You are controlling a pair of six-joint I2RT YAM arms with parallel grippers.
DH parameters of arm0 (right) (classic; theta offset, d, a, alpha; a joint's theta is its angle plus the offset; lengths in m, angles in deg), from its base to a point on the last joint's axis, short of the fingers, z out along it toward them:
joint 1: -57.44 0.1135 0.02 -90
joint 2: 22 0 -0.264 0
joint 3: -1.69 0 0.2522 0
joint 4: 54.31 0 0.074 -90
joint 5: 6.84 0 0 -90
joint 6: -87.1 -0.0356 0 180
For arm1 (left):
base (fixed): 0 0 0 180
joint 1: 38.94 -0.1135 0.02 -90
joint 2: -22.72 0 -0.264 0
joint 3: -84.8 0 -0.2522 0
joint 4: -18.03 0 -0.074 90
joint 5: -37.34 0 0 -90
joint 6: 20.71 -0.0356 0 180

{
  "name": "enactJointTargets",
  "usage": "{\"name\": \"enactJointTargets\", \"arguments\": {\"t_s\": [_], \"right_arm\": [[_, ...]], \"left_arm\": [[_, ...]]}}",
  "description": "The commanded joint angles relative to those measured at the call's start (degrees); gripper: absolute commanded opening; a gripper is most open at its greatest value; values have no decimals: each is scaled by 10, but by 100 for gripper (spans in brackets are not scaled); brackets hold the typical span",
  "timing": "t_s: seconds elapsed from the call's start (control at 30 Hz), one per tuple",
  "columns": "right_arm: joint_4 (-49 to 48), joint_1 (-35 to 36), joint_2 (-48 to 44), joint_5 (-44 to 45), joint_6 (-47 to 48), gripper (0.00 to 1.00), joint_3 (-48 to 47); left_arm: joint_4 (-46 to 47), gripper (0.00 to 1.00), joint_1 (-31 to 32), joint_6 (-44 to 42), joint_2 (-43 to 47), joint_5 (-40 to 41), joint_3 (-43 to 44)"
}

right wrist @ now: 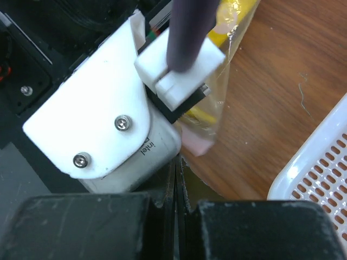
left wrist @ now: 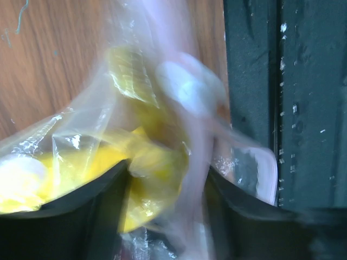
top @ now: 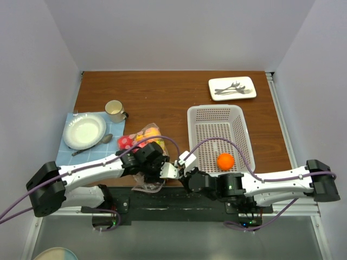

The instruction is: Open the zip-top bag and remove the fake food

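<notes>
Left pincer (left wrist: 162, 184): standing open astride the zip-top bag (left wrist: 152, 135), yellow fake food (left wrist: 97, 162) sitting between its fingers
Right pincer (right wrist: 177, 184): pressing shut beside the bag's pink edge
Bag: lying at the worktop's (top: 162, 92) near edge

Count, top view.
- Robot arms: 2, the left arm (top: 92, 170) and the right arm (top: 276, 184).
- Clear bag (top: 145, 135): 1. It holds yellow and red fruit pieces (top: 152, 134); their number can't be told.
- Orange ball (top: 225, 161): 1.
- White basket (top: 191, 124): 1.
- Mug (top: 114, 111): 1.
- Bowl (top: 84, 131): 1.
- Loose spoon (top: 95, 145): 1.
- Blue mat (top: 66, 155): 1.
- White tray (top: 246, 82): 1.
- Cutlery (top: 233, 90) on the tray: at least 2 pieces.
</notes>
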Motion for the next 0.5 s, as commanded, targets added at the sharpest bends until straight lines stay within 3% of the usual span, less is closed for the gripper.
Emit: {"name": "enactJointTargets", "arguments": {"t_s": [0.0, 0.07, 0.27, 0.3, 0.33, 0.47], "right_arm": [[-27, 3, 10, -23, -7, 0, 3], [-36, 5, 19, -38, -1, 0, 3], [-65, 14, 71, -60, 19, 2, -18], [-78, 15, 75, -50, 22, 8, -19], [-82, 15, 86, -44, 23, 26, -22], [-124, 15, 92, 4, 31, 52, -23]], "left_arm": [[-16, 22, 4, -13, -65, 58, 11], [-29, 2, 4, -7, -74, 49, 44], [-57, 0, 4, 6, -65, 44, 113], [-63, 0, 4, 8, -62, 42, 120], [-66, 0, 4, 9, -62, 37, 135], [-89, 0, 4, 23, -62, 20, 160]]}}
